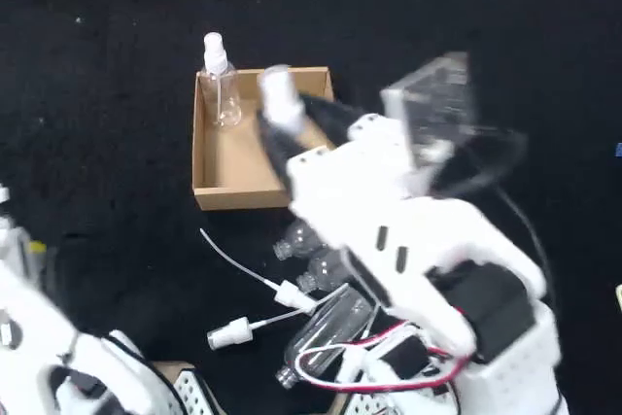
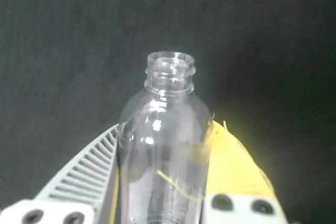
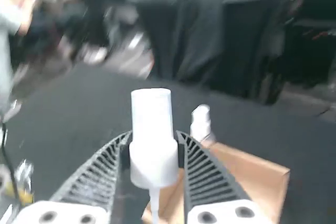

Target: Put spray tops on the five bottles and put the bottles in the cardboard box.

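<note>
My right gripper (image 3: pixel 153 137) is shut on a white spray top (image 3: pixel 152 145) whose thin tube hangs down. In the high view this gripper (image 1: pixel 282 128) holds the spray top (image 1: pixel 280 96) above the open cardboard box (image 1: pixel 206 157). A clear bottle with a spray top on it (image 1: pixel 220 85) stands upright at the box's far left corner, and the right wrist view has it (image 3: pixel 201 121) behind the held top. My left gripper (image 2: pixel 165 129) is shut on an uncapped clear bottle (image 2: pixel 163 140), neck pointing away over the black table. The left arm (image 1: pixel 39 337) sits at the near left.
Three uncapped clear bottles (image 1: pixel 296 240) (image 1: pixel 326 269) (image 1: pixel 326 332) lie on the black table in front of the box. Three loose spray tops with tubes (image 1: pixel 292 293) (image 1: pixel 231 334) lie beside them. The right arm's body (image 1: pixel 428 240) covers the near right.
</note>
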Controlling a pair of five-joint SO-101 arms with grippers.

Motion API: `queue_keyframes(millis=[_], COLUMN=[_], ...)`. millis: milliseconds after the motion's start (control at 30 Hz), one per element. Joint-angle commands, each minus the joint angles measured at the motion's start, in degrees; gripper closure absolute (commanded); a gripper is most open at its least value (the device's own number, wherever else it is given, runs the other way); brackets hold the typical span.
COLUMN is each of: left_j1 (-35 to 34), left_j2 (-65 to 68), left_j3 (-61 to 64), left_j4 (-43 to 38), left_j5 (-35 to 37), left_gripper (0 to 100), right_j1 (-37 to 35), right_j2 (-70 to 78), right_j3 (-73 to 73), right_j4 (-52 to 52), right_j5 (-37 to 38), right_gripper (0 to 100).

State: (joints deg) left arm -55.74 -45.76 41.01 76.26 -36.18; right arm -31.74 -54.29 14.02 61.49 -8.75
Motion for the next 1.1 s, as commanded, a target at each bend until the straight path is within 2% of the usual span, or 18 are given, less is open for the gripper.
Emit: queue_keyframes(millis=[0, 167, 500, 767, 900, 1067], left_j1=[13.9, 29.5, 51.4, 60.1, 66.9, 72.3], left_j2=[-11.8, -19.8, -36.6, -49.8, -51.2, -51.3], left_j3=[0.9, 0.7, 10.3, 25.3, 30.0, 36.0], left_j4=[-0.7, -1.4, -14.4, -33.1, -38.0, -45.5], left_j5=[12.4, 23.6, 28.9, 29.3, 29.7, 35.3], left_gripper=[97, 97, 97, 97, 97, 97], right_j1=[6.1, 10.1, 12.4, 12.1, 12.1, 10.4], right_j2=[-2.3, -2.3, -2.9, -2.9, -2.8, -2.6], right_j3=[-2.5, -2.2, -5.7, -2.4, -2.3, -1.9], right_j4=[-4.2, -7.5, -8.1, -14.8, -14.9, -17.0], right_j5=[-3.5, -10.8, -12.0, -12.5, -12.5, -12.5], right_gripper=[98.5, 98.4, 98.3, 98.3, 98.3, 98.2])
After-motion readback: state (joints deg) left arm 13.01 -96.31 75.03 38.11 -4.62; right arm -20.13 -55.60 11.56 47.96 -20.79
